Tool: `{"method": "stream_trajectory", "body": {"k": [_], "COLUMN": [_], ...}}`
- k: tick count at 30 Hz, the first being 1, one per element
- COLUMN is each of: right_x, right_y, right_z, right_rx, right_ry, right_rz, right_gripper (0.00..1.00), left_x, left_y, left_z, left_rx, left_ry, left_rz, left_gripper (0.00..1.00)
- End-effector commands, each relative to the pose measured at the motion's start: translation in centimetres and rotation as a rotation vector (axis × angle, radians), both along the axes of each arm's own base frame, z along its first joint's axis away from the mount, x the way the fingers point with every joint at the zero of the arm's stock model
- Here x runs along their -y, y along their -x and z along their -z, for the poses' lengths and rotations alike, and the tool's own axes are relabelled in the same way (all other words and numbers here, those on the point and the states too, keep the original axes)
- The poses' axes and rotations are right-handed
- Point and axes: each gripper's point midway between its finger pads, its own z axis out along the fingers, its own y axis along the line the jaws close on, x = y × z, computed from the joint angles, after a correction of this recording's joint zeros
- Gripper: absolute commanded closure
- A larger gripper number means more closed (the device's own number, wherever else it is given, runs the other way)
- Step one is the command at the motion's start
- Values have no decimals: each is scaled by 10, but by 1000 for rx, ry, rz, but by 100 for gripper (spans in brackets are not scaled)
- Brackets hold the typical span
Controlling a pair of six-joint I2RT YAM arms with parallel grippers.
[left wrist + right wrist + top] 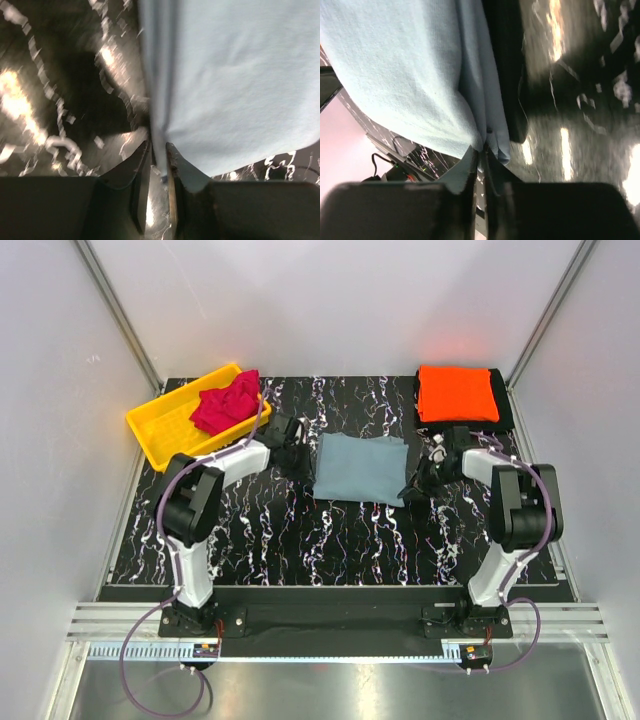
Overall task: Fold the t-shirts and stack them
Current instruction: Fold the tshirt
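we see the black marbled table [300, 540] under everything. the yellow bin [160, 425] sits at its far left corner. the grey-blue t-shirt [360, 468] lies folded at the table's middle, between the two arms. the orange t-shirt [457, 392] lies folded at the far right corner. the crimson t-shirt [226, 403] is crumpled in the bin. the left gripper [159, 150] pinches the grey-blue shirt's left edge. the right gripper [481, 152], fingers pressed together, nips its right edge.

Top looks down; wrists closely share blue shirt [240, 75].
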Motion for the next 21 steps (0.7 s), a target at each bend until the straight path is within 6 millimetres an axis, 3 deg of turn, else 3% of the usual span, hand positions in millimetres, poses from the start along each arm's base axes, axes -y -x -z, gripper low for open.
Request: {"method": "stream_trajectory", "body": {"k": [1,3,5,9,10,12,13,14,15,16,17,18,19,20,21], "right_x": [5,6,10,16,17,14,10,-1,-9,-18,-30,-38,-51,-62,-71], "right_y": [5,4,-2,-2,-4,-9,-13,-17,-27,-32,-40,-50,-53,-62,-66], "right_z": [-16,-25,-35,-55,-60,-77,-84,-94,-102,-103,-120,-128,-123,-139,-143], "right_rx": [42,65,83,76,85,115,130,143,183,179,218,256,235,269,279], "right_ry": [36,47,72,113,115,92,67,-4,-51,-96,-166,-190,-214,-250,-273], "right_rz": [36,44,54,72,75,75,73,51,36,26,-17,-38,-68,-104,-136], "right_gripper": [86,67,61,55,56,58,59,70,78,88,100,100,100,100,100], "left_x": [-13,-16,-14,14,21,43,50,62,67,74,76,79,81,78,76], "left_y": [2,-2,-7,-30,-33,-40,-44,-51,-56,-60,-66,-79,-86,-98,-102], "left_z": [-24,-38,-58,-113,-107,-123,-110,-120,-119,-102,-98,-106,-90,-93,-88], "left_rx": [46,74,114,220,202,208,179,200,198,168,169,200,178,189,179], "left_ry": [-20,-25,-12,104,119,200,207,249,263,266,265,274,266,275,275], "left_rz": [-58,-73,-66,16,38,96,106,135,148,159,164,163,157,140,130], "left_gripper": [75,72,69,68,68,68,68,68,68,69,69,69,69,69,69]}}
